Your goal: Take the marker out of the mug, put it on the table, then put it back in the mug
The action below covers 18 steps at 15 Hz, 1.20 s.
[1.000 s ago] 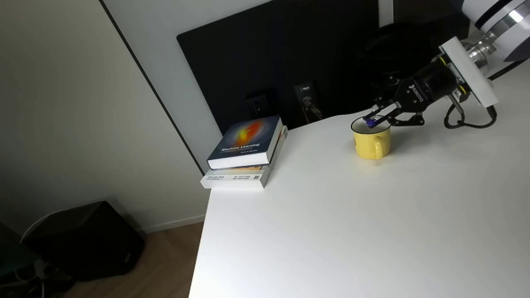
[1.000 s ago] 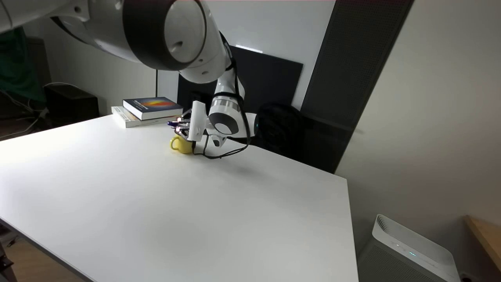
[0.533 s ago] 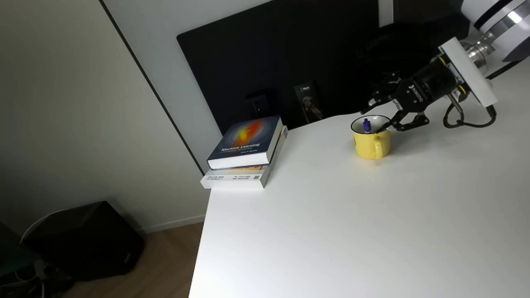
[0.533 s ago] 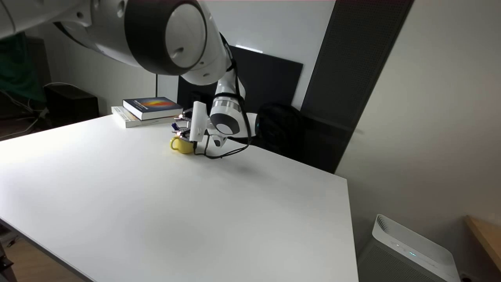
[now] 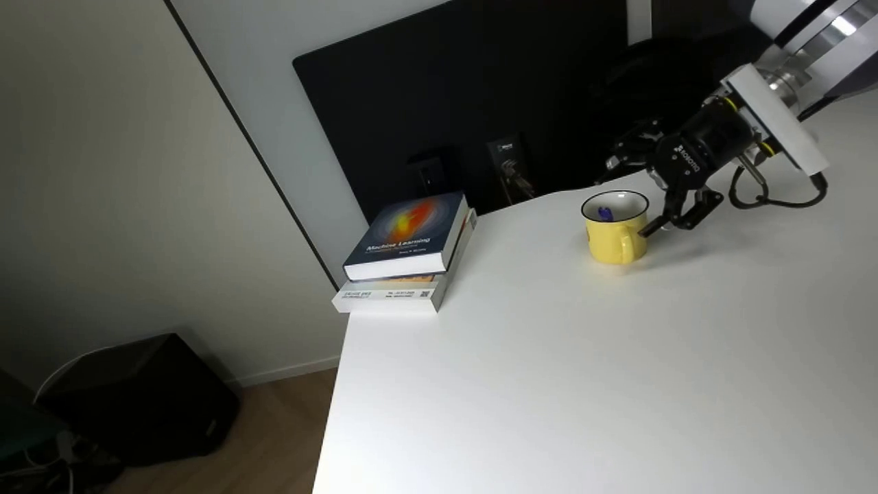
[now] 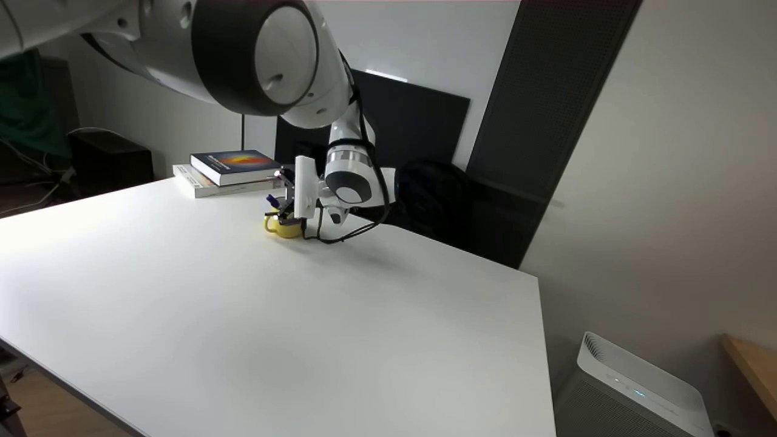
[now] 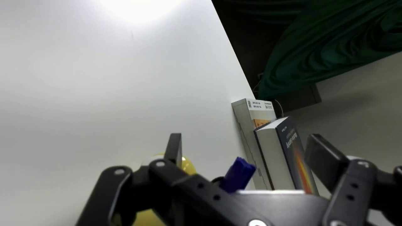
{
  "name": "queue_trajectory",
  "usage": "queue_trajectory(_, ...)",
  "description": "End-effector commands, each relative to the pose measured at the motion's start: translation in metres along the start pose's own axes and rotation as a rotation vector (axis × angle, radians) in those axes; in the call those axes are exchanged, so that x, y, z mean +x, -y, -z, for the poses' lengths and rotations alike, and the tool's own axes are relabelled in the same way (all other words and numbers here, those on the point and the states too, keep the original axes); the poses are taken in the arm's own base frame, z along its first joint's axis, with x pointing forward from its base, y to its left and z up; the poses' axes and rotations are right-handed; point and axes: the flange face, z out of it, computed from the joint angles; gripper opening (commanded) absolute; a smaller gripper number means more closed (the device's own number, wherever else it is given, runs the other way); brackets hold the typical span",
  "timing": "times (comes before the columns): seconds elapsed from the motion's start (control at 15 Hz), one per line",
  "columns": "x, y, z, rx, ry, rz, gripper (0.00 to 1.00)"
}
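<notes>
On the smooth white surface (image 5: 549, 384), the yellow, dark-rimmed, enamel-looking mug (image 5: 614, 243) holds the slim blue marker (image 5: 606, 214), which leans inside, blue end up. The black two-fingered mechanical claw (image 7: 248, 150) is right by the mug, jaws wide apart and gripping nothing, contact with the mug unclear. Likely take-out and table placement are done, marker is back in, and only clearing away is left, though this moment alone can't rule out a not-yet-started run.
</notes>
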Motion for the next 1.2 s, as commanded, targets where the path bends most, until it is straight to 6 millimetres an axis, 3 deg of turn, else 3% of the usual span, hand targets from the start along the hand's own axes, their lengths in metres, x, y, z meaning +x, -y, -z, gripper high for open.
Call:
queue_trajectory(0.0,-0.016,0.028,-0.012,-0.174,0.047,0.09,1.0)
queue_trajectory(0.53,-0.068,0.093,-0.051,-0.591,0.055,0.296,1.0)
queue_trajectory(0.87,-0.098,0.114,-0.072,-0.815,-0.095,0.408,1.0)
queue_trajectory(1.13,-0.112,0.118,-0.083,-0.898,-0.277,0.469,1.0)
